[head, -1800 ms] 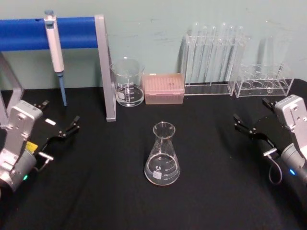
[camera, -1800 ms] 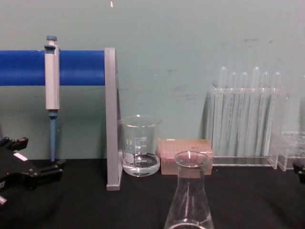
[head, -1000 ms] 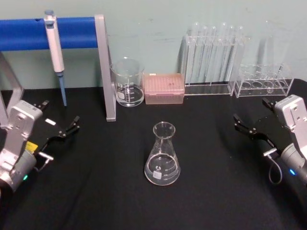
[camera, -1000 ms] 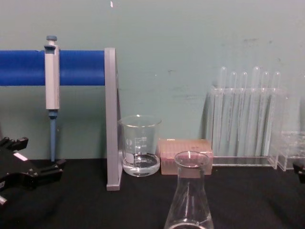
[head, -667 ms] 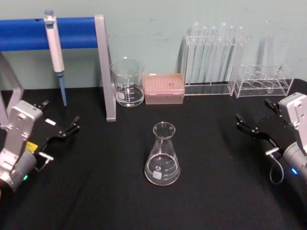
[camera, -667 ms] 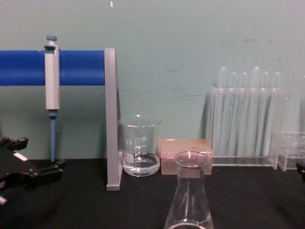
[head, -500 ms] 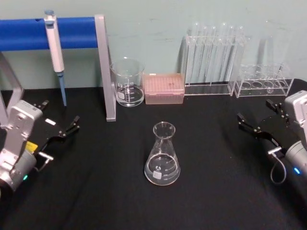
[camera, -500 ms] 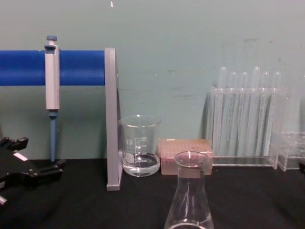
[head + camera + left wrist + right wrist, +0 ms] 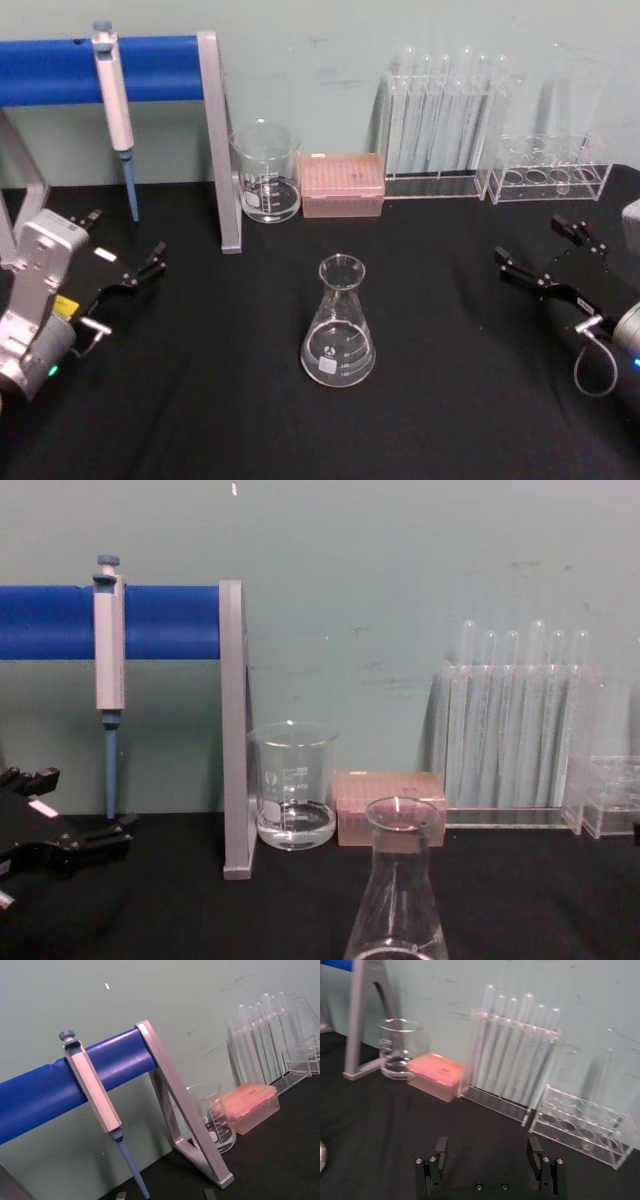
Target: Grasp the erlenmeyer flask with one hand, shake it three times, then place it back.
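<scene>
The erlenmeyer flask (image 9: 339, 325) stands upright on the black table's middle, clear glass with a rimmed mouth; it rises close in the chest view (image 9: 398, 900). My left gripper (image 9: 128, 238) rests open at the table's left, well apart from the flask, a small white label between its fingers; the chest view shows it at the left edge (image 9: 75, 805). My right gripper (image 9: 530, 243) hangs open at the right, also far from the flask, its two black fingers spread wide in the right wrist view (image 9: 487, 1145). Neither holds anything.
Along the back wall stand a beaker (image 9: 267, 185) with a little liquid, a pink tip box (image 9: 342, 185), a test tube rack (image 9: 440, 120) and a low clear rack (image 9: 555, 175). A pipette (image 9: 115, 90) hangs on the blue-barred stand (image 9: 218, 150) at back left.
My right arm has only shifted and turned a little, still open. The left arm and the flask have not moved.
</scene>
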### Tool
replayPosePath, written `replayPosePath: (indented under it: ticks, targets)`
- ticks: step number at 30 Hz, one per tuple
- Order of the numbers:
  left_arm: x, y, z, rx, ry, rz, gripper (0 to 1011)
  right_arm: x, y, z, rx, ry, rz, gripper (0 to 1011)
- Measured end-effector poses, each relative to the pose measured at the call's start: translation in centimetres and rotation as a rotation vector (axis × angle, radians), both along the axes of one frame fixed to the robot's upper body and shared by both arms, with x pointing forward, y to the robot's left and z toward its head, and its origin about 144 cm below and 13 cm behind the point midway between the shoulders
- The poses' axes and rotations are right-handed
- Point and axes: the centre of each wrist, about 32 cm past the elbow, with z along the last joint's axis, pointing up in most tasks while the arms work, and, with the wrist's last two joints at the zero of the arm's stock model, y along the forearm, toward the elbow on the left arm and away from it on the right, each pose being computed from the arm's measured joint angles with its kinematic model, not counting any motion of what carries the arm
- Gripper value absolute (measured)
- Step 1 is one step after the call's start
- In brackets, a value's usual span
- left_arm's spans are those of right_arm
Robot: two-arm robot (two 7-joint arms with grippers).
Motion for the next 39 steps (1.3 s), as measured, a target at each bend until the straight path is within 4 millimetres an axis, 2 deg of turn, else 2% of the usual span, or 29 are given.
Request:
replayPosePath:
  ticks: [12, 24, 39]
  targets:
    - [0.0, 0.0, 0.0, 0.0, 0.0, 0.0, 1001, -0.6, 0.3, 1.1, 0.019, -0.011, 0.146, 1003]
    - [0.0, 0.0, 0.0, 0.0, 0.0, 0.0, 1001, -0.3, 0.4, 2.2, 0.068, 0.0, 0.321, 1002]
    - [0.0, 0.0, 0.0, 0.0, 0.0, 0.0, 1001, 0.6, 1.8, 1.9, 0.091, 0.033, 0.492, 1003]
